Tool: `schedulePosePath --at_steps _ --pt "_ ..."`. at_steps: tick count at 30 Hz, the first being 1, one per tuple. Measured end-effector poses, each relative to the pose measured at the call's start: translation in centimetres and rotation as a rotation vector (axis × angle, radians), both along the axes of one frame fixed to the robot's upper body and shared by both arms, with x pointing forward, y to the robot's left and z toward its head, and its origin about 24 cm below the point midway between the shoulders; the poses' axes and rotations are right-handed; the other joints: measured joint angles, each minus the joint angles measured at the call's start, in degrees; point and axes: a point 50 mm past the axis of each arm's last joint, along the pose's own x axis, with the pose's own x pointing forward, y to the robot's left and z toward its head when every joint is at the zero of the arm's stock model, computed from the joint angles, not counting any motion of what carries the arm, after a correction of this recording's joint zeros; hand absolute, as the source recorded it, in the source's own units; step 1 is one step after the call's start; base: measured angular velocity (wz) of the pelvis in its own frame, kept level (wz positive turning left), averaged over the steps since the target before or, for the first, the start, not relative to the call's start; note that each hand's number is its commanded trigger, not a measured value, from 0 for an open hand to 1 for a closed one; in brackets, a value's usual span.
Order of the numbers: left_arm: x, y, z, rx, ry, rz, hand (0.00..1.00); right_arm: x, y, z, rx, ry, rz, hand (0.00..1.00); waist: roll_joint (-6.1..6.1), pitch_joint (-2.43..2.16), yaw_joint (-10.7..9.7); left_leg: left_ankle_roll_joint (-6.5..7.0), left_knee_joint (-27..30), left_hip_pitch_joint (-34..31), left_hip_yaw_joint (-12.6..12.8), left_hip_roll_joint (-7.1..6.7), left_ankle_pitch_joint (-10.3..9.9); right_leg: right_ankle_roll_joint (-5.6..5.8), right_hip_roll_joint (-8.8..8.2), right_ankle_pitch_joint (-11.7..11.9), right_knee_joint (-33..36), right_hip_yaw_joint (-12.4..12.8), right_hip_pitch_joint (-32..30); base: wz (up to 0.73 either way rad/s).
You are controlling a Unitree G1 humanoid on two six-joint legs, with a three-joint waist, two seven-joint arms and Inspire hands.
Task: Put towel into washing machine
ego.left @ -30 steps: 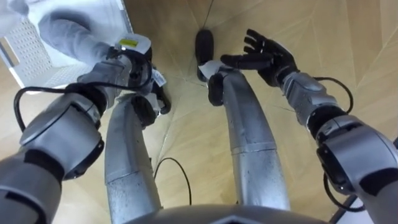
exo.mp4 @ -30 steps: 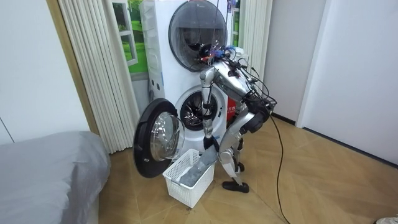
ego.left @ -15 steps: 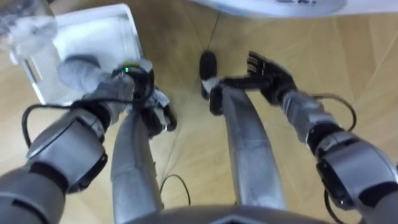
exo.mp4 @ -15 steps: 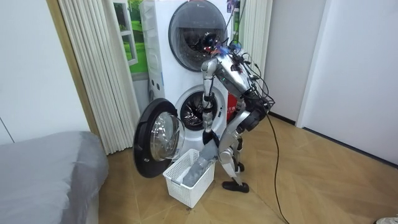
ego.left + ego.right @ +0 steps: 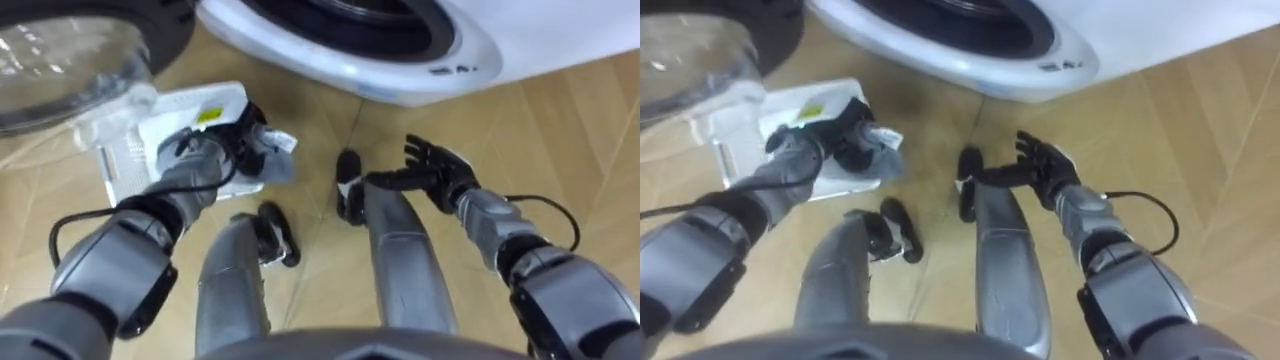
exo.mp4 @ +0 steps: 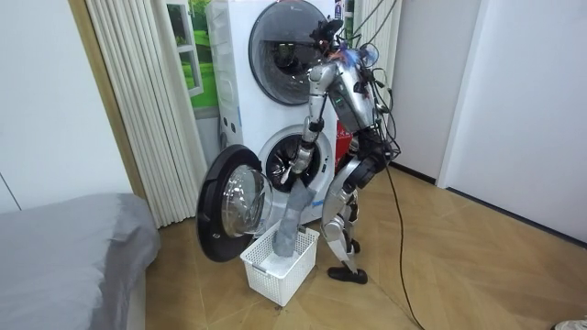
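Observation:
My left hand (image 5: 228, 148) is shut on the top of a grey towel (image 5: 272, 162), above a white laundry basket (image 5: 135, 150). In the room view the towel (image 6: 294, 220) hangs as a long strip from that hand down into the basket (image 6: 275, 273). The washing machine's round opening (image 5: 350, 18) lies just ahead, and its glass door (image 5: 60, 55) stands swung open to my left. My right hand (image 5: 432, 172) hovers open over the floor on the right, holding nothing. I stand nearly upright right in front of the lower drum (image 6: 295, 165).
A second machine (image 6: 289, 41) is stacked above the lower one. Curtains (image 6: 138, 101) hang at the room view's left and a grey bed (image 6: 64, 261) fills its lower left. Wooden floor (image 6: 459, 275) stretches to the room view's right.
I have straightened up from a bend, and my left hand has drawn the towel up out of the basket. The eye view has swung up to the washer opening.

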Motion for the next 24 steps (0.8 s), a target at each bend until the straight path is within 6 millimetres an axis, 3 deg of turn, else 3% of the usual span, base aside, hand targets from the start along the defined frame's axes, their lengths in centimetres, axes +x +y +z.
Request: schedulePosePath --at_steps 5,9,13,18,21,24 --pt "-0.2 -0.2 0.2 -0.372 0.005 0.212 1.00 -0.8 0.4 -0.5 -0.033 0.024 0.056 0.00 0.88 -0.82 1.7 -0.14 -0.9 2.3 0.4 -0.14 0.2 -0.11 -1.02 -0.1 -0.4 -1.3 2.1 -0.01" --pt "-2.3 -0.5 -1.8 -0.663 0.149 0.320 1.00 -1.1 1.0 -0.7 -0.033 0.021 0.089 0.00 0.64 -1.70 2.5 -0.72 -2.8 5.8 0.4 -0.31 0.5 -0.25 -0.66 -0.1 -1.6 -1.3 5.3 -0.01" --pt "-3.7 -1.5 -2.9 -0.898 0.255 0.340 1.00 -1.0 1.3 -0.7 -0.025 0.010 0.112 0.00 0.51 -2.01 2.8 -0.84 -3.8 6.8 -0.5 -0.84 1.0 -0.24 -0.74 -0.1 -2.7 -2.2 6.9 0.10" --pt "-4.3 -2.4 -2.7 -1.177 0.288 0.357 1.00 -1.1 2.0 -0.7 0.004 -0.001 0.134 0.00 0.41 -2.26 2.8 -0.80 -4.5 6.8 -2.0 -0.87 1.4 -0.07 -0.75 0.3 -4.5 -3.9 8.5 0.14" --pt "-4.5 -3.4 -2.6 -1.292 0.328 0.316 1.00 -1.3 2.8 -0.8 0.019 0.005 0.150 0.00 -0.13 -2.65 3.0 -0.79 -4.5 6.9 -2.2 -0.89 1.4 -0.06 -0.77 0.3 -4.6 -4.2 8.8 0.05" --pt "-4.3 -4.4 -2.0 -1.339 0.350 0.243 1.00 -1.4 2.9 -0.9 0.017 0.011 0.157 0.00 -0.29 -2.76 3.1 -0.79 -4.6 7.2 -2.4 -0.88 1.4 0.07 -0.66 0.4 -5.1 -4.4 9.4 0.00"
